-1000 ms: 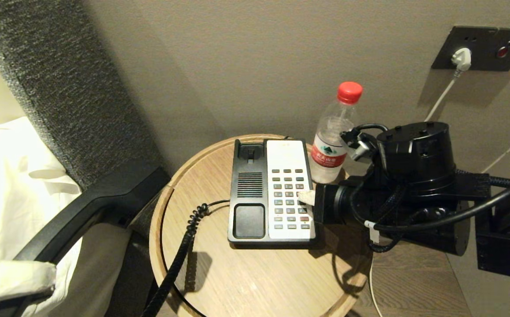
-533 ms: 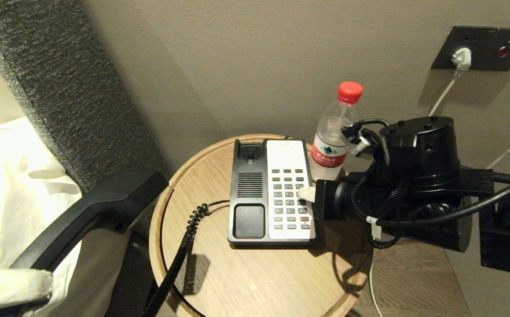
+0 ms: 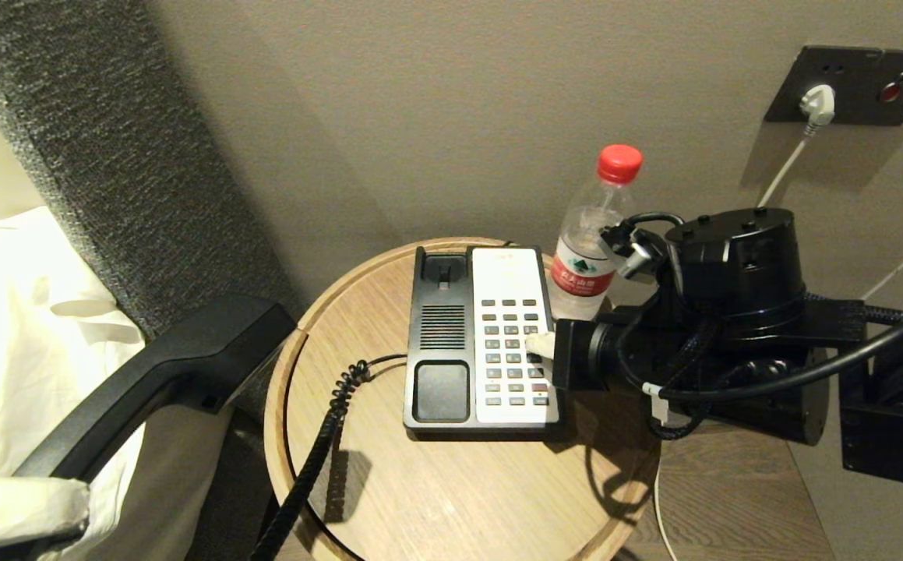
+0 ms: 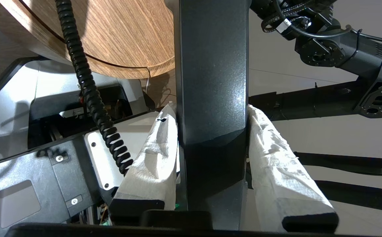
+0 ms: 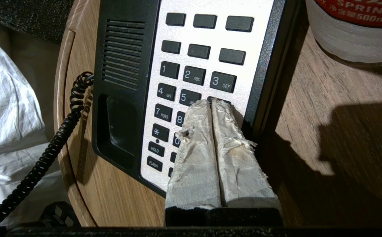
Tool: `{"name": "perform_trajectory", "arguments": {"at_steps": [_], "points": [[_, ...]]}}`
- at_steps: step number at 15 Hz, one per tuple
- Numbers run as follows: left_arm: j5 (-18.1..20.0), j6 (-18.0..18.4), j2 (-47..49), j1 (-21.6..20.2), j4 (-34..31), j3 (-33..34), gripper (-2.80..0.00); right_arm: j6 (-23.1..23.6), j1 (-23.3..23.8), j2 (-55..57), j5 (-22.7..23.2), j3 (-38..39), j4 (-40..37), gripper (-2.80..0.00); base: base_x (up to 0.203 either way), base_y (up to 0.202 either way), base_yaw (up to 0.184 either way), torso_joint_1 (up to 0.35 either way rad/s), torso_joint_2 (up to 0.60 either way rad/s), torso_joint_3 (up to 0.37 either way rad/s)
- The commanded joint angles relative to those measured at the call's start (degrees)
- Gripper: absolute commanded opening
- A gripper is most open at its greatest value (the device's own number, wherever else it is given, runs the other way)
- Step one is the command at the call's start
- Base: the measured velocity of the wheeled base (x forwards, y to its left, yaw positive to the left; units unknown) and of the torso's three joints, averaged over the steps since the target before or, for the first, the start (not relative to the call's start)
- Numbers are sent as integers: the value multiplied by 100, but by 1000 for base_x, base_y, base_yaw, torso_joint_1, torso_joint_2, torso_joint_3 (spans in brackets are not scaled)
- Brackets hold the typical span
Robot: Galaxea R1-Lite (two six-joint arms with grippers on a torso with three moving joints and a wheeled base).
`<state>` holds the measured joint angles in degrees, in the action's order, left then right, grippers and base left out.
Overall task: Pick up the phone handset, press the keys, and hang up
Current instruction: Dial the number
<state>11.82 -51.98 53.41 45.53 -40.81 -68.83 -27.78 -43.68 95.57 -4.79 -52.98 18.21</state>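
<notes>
Pressing onto the keypad [image 5: 191, 75] of the phone base [image 3: 481, 343], the right gripper [image 5: 211, 102] has its two paper-wrapped fingers [image 5: 197, 144] clenched flat against each other, nothing between them. Their tips sit on the key just under the "3", next to the "5". In the head view the right gripper [image 3: 538, 345] reaches in level from the right side, its pale tip over the right column of keys.

The phone base lies on a round wooden tabletop [image 3: 451, 499], its black cradle side with the speaker grille toward the left and the white keypad panel toward the right. The cradle is bare.

The phone handset [image 3: 163, 374] is off the base, held up in the air to the left of the tabletop, over white bedding [image 3: 22, 327]. The left gripper [image 4: 210, 121] grasps the phone handset [image 4: 210, 82] across its middle, one wrapped finger [image 4: 154, 158] pressed to each side of the black bar. A coiled black cord [image 3: 326, 436] runs from the base's left edge across the wood and off the near rim of the tabletop.

A clear water bottle [image 3: 591, 249] with a red cap and red label stands just beside the base's far right corner. On the wall behind, a white plug [image 3: 816, 101] sits in a dark socket plate [image 3: 856, 84]. A grey fabric headboard [image 3: 108, 156] rises at the left.
</notes>
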Motion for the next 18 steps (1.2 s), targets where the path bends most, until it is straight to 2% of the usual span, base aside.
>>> {"name": "perform_trajectory", "arguments": {"at_steps": [1,18], "points": [[4,-31,3,0,-23,9,-280,-8,0,87,-8,1,16,-280,0,0,0,0,0,0],[13,-40,-120,0,-14,106,-280,-69,-18,-197,4,104,112,-280,0,0,0,0,0,0]]}}
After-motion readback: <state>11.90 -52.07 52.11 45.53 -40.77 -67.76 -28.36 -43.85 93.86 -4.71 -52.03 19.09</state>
